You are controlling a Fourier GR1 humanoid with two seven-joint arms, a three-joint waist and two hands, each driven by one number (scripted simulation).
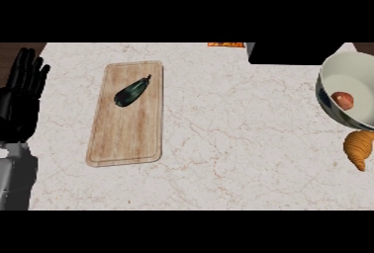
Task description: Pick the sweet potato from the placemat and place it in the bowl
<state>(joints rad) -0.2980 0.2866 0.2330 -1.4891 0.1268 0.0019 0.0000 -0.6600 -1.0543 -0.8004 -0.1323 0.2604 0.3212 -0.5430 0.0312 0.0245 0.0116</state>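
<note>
While left hand [21, 94] rests open, one sweet potato [343, 100] in one bowl [332, 74].

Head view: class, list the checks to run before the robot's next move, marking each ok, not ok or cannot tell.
1. Left hand open, resting at the left edge: ok.
2. Right hand in view: not ok.
3. Reddish item lies inside the bowl: ok.
4. That item is the sweet potato: cannot tell.
5. Wooden board holds only a dark green vegetable: ok.
6. Croissant outside the bowl: ok.
</note>
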